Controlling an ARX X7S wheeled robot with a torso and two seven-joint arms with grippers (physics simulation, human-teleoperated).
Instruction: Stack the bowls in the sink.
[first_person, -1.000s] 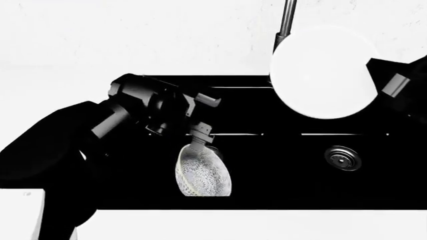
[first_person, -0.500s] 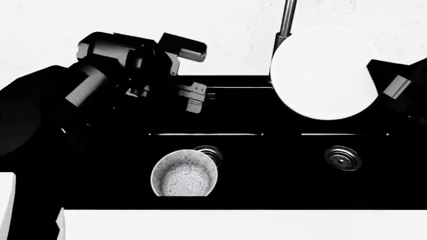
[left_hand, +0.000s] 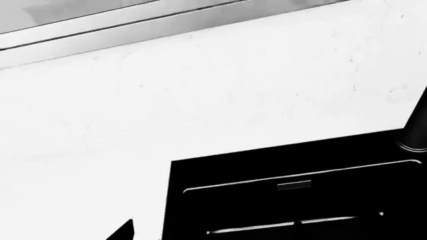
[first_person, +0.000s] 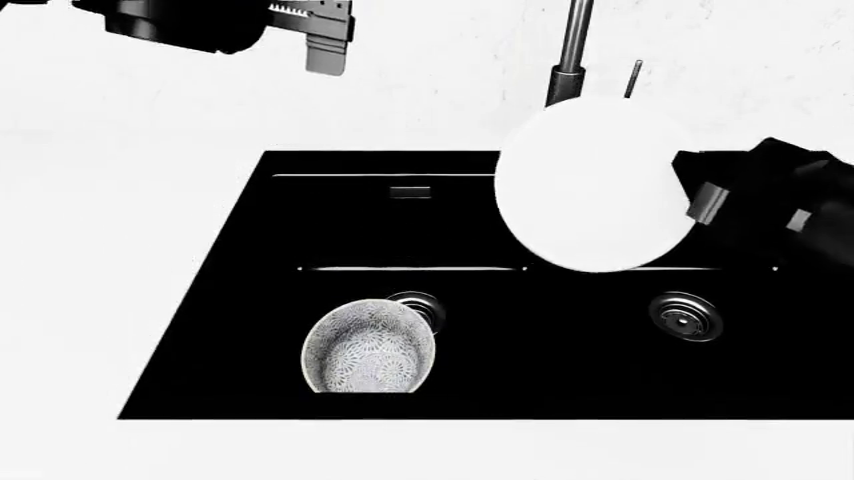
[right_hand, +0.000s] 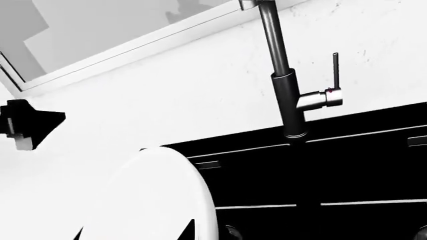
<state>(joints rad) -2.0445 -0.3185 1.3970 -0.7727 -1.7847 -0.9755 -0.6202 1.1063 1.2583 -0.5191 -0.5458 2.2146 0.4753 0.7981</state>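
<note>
While right jaws clamp plain white bowl (first_person: 594, 185), patterned bowl (first_person: 368, 347) sits in sink (first_person: 200, 330); left jaws unclear.

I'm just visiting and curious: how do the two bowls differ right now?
The patterned bowl is covered in dense grey floral print; the white bowl is plain. The patterned bowl rests on the floor of the sink, free of any gripper; the white bowl is held up above the sink by the right gripper. The patterned bowl's inside shows; the white bowl appears as a blank disc. Both are round.

Left gripper (first_person: 318, 40) raised, empty; right gripper (first_person: 701, 200) clamped shut.
</note>
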